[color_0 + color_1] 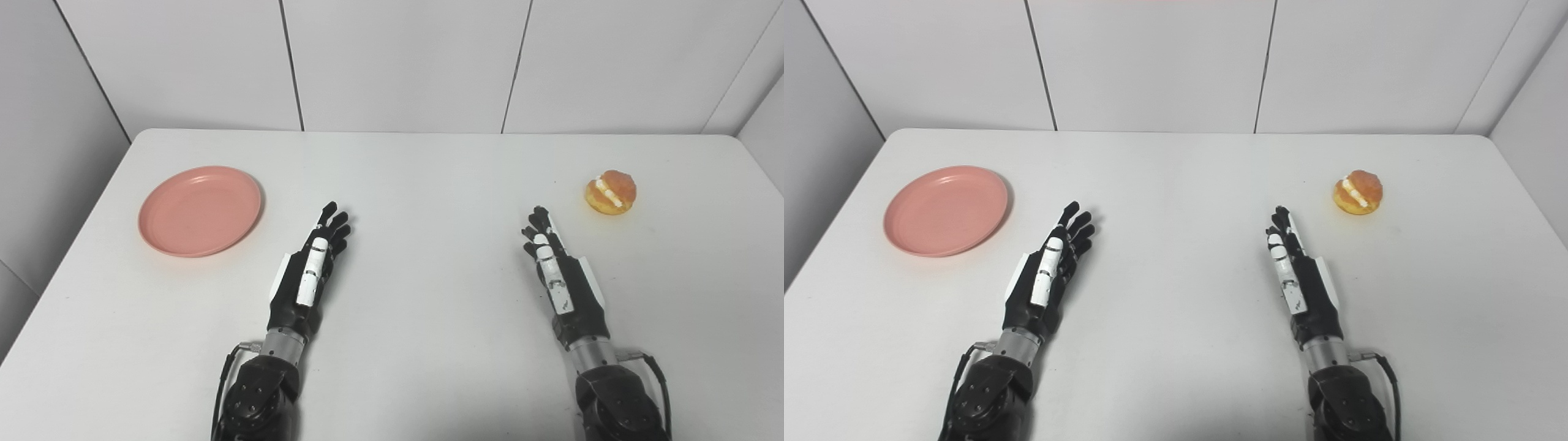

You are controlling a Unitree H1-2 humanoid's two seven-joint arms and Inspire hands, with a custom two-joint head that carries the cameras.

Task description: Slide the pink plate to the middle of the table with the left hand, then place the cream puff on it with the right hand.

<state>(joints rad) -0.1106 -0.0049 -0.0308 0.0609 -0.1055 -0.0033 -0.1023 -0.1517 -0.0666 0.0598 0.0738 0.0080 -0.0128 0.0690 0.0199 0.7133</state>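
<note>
White wall panels with dark vertical seams (293,67) enclose the far side and both ends of a white, matte, round-cornered worktop (416,177).

Item positions:
- Round, shallow pink plastic plate (200,210): lies flat on the left portion of the worktop, near the left edge. It carries nothing.
- Golden-brown cream puff with a band of white filling (610,192): sits directly on the worktop at the right side, well apart from the plate.

Left hand (309,272): black with white panels, it enters from the bottom edge on the left side and extends forward above the worktop, to the right of the plate and nearer the camera. Its fingers (332,223) are straight, extended and slightly spread, and hold nothing. A clear gap of bare worktop separates the fingertips from the plate rim.

Right hand (1298,272): of matching build, it enters from the bottom edge on the right side and extends forward. Its fingers (1281,223) are also straight and unclenched, with nothing between them. They point toward the far edge, and the cream puff lies ahead of them and to the right, near but not touching.

Centre zone: both hands flank the middle of the worktop.
</note>
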